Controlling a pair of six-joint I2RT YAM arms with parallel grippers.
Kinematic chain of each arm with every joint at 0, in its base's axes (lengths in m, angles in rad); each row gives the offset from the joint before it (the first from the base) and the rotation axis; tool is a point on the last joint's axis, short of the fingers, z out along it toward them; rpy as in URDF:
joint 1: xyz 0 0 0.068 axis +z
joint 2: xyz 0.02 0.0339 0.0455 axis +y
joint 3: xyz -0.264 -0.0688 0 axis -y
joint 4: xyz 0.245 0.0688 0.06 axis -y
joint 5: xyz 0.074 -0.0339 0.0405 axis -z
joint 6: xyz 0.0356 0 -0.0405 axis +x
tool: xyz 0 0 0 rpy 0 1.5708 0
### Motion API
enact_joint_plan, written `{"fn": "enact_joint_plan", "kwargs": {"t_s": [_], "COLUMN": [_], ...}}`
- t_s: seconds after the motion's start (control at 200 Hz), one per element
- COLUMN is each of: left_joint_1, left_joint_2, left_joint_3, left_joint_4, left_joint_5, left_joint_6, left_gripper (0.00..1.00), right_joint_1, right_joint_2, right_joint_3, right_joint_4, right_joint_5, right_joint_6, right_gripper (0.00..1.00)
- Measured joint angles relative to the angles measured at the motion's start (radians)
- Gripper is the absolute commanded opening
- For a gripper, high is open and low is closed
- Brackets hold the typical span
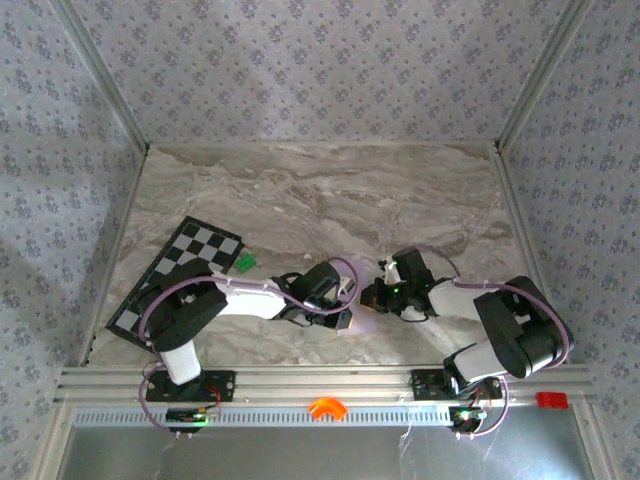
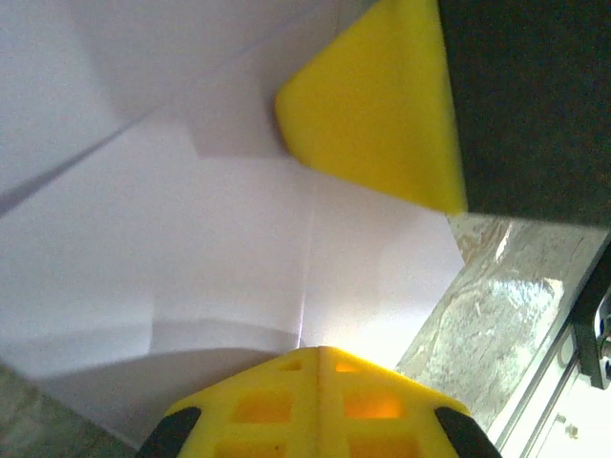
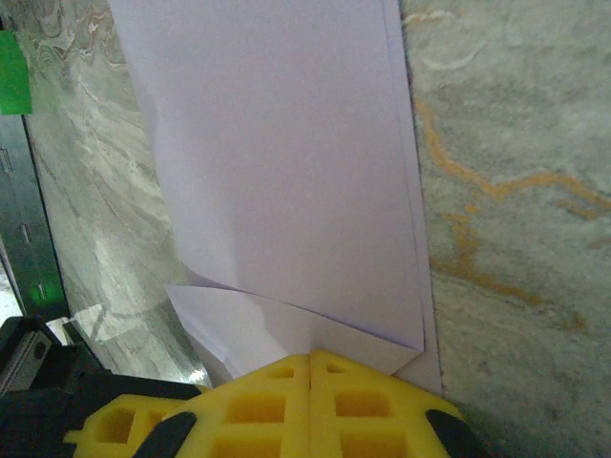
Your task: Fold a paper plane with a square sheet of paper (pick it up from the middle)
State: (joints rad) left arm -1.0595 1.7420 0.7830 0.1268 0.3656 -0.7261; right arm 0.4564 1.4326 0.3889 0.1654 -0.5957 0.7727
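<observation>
The paper [image 3: 286, 172] is thin, matt and smooth, with soft creases. The desk [image 3: 516, 191] has a marble-look surface with a slight sheen. The left claw [image 2: 318, 358] and the right claw [image 3: 312, 361] are matt yellow plastic with moulded square hollows. The rail [image 1: 320, 383] along the bottom of the top view is pale brushed metal.

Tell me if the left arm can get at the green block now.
Probably yes: the green block lies uncovered on the table beside the checkerboard, close alongside that arm. But the left gripper is shut, tips at the lilac sheet, so it would have to pull back from it first.
</observation>
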Motion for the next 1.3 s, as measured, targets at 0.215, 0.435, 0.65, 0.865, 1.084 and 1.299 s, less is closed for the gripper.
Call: {"fn": "enact_joint_plan", "kwargs": {"t_s": [0.215,0.435,0.65,0.865,1.084,1.299], "left_joint_1": [-0.019,-0.023,0.007,0.058,0.058,0.049], "left_joint_2": [-0.034,-0.084,-0.132,-0.097,-0.018,0.022], "left_joint_3": [-0.007,-0.007,0.025,0.063,0.103,0.100], "left_joint_4": [-0.069,-0.131,-0.124,-0.128,-0.132,-0.120], "left_joint_5": [-0.014,-0.045,-0.102,-0.121,-0.150,-0.166], "left_joint_6": [0.005,0.008,0.008,0.016,0.026,0.007], "left_gripper": [0.04,0.04,0.05,0.04,0.01,0.00], "right_joint_1": [0.000,0.000,-0.008,-0.017,0.073,0.148], "right_joint_2": [0.002,-0.010,-0.193,-0.340,-0.425,-0.399], "right_joint_3": [0.002,0.006,0.044,0.046,-0.022,-0.035], "right_joint_4": [-0.001,-0.001,-0.135,-0.328,-0.407,-0.405], "right_joint_5": [-0.003,-0.003,0.044,0.092,0.115,0.142], "right_joint_6": [-0.003,-0.002,-0.019,-0.016,0.078,0.147], "right_gripper": [0.02,0.16,0.34,0.37,0.38,0.38]}}
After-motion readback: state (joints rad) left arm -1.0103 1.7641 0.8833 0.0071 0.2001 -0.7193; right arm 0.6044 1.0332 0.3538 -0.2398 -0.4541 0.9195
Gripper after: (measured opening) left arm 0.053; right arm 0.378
